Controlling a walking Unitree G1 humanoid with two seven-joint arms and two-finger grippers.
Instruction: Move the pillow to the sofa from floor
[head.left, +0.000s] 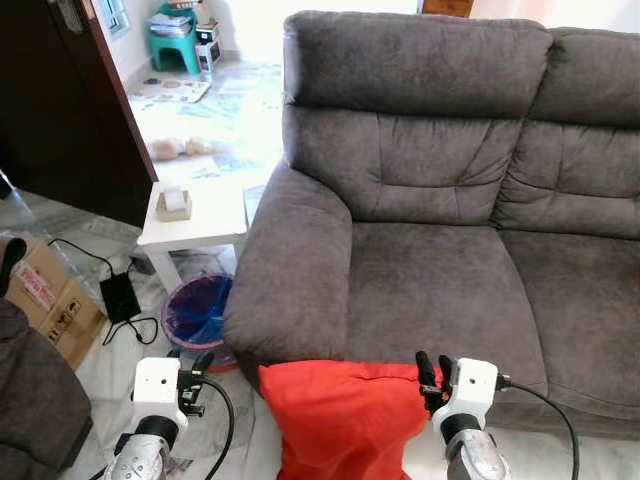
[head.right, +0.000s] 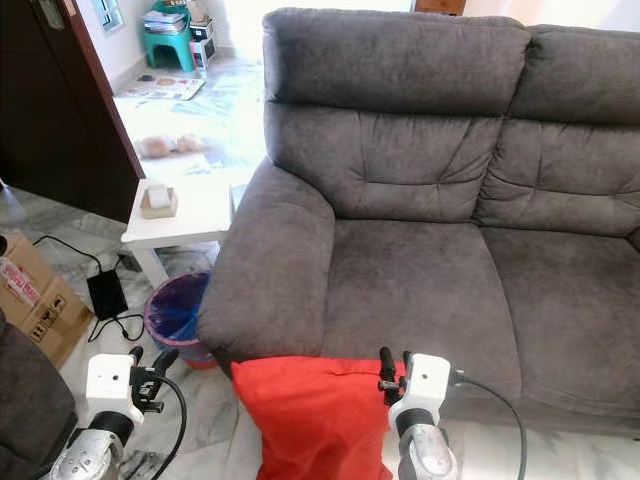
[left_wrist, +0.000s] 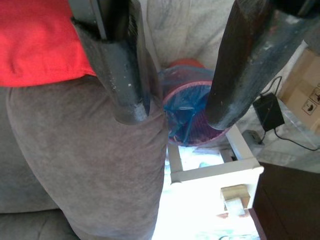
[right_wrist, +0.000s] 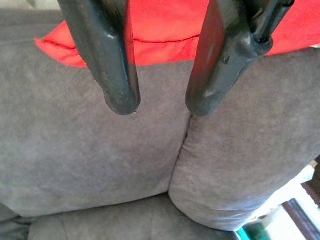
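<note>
A red pillow (head.left: 335, 420) stands upright against the front of the grey sofa (head.left: 430, 270), its top edge level with the seat cushion. My right gripper (head.left: 432, 365) is at the pillow's upper right corner, fingers open and pointing at the sofa seat (right_wrist: 100, 165), with the pillow's red edge (right_wrist: 160, 35) just behind them. My left gripper (head.left: 195, 362) is open to the left of the pillow, a short gap away, beside the sofa's armrest (left_wrist: 90, 165). A corner of the pillow (left_wrist: 35, 45) lies next to one left finger. What supports the pillow lower down is hidden.
A white side table (head.left: 215, 225) with a small box (head.left: 173, 203) stands left of the armrest. A bin lined with a blue bag (head.left: 195, 310) sits in front of it. A cardboard box (head.left: 45, 300), a black adapter with cable (head.left: 120, 295) and a dark door (head.left: 60, 100) are farther left.
</note>
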